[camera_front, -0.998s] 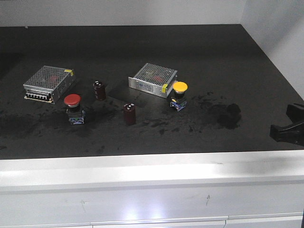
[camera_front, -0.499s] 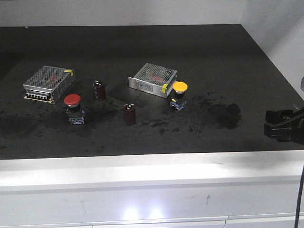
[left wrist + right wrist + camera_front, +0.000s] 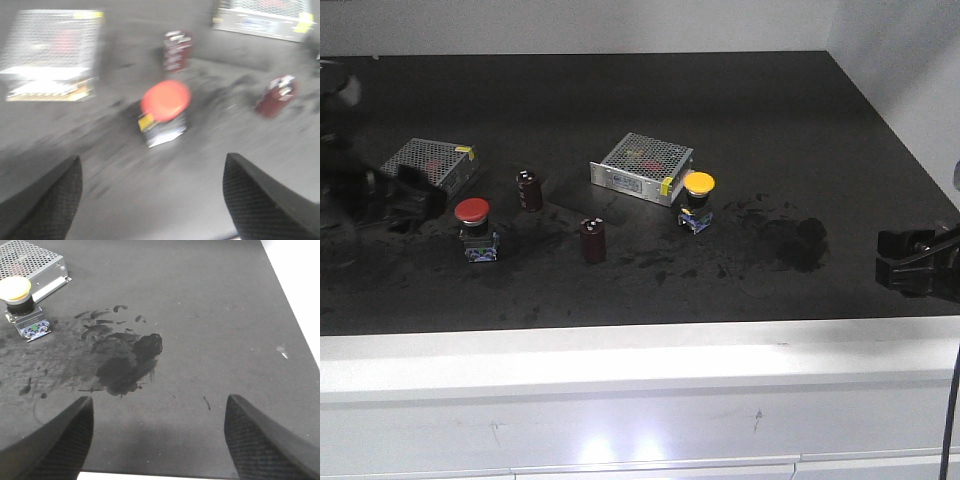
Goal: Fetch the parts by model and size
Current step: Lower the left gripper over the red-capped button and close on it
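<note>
The red-capped push-button stands at the left of the black mat, the yellow-capped one right of centre beside a metal box. My left gripper has come in blurred from the left, just left of the red button; in its wrist view the fingers are wide apart with the button ahead of them and nothing between. My right gripper hovers open near the mat's front right edge, well right of the yellow button.
Two silver perforated boxes lie behind the buttons. Two dark red capacitors stand between them. A dark smear marks the mat. A white ledge runs along the front, and a white wall on the right.
My left arm has entered from the left, partly covering the left box and nearing the red button. My right gripper moved slightly inward a second ago, then stayed put.
</note>
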### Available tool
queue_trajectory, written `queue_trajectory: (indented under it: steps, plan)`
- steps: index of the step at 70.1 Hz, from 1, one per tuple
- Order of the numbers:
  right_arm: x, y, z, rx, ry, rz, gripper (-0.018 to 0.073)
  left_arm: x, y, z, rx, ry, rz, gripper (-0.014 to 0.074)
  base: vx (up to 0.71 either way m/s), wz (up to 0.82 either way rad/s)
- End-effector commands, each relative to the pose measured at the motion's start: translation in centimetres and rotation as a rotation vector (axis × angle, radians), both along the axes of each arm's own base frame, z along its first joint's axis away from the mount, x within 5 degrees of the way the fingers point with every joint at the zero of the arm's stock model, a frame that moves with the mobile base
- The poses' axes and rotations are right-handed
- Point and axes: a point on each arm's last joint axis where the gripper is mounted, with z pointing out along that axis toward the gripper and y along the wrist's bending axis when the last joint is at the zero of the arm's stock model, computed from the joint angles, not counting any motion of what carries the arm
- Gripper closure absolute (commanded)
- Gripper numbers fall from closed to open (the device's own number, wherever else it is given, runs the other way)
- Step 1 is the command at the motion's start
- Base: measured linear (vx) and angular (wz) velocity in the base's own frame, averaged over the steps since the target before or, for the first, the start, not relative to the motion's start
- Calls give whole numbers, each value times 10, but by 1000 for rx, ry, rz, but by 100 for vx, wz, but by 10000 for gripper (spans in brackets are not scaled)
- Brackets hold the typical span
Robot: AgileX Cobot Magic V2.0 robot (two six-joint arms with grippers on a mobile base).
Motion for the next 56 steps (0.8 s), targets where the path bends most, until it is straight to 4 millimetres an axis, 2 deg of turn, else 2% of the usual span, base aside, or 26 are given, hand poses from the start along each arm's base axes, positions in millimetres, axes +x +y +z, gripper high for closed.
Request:
queue_trajectory:
  steps: [1,28,38,56]
  plan:
    - [4,0,19,-1,-116,7,34,18,-12,18,-41,-52,3,37,0,0]
    - [4,0,19,8,-115,5,34,78,-39,11,-15,69,35,37,0,0]
    - [4,0,19,8,-115,5,34,92,-41,3,-9,121,76,37,0,0]
    - [4,0,19,8,-115,5,34,105,-42,-17,19,179,111,37,0,0]
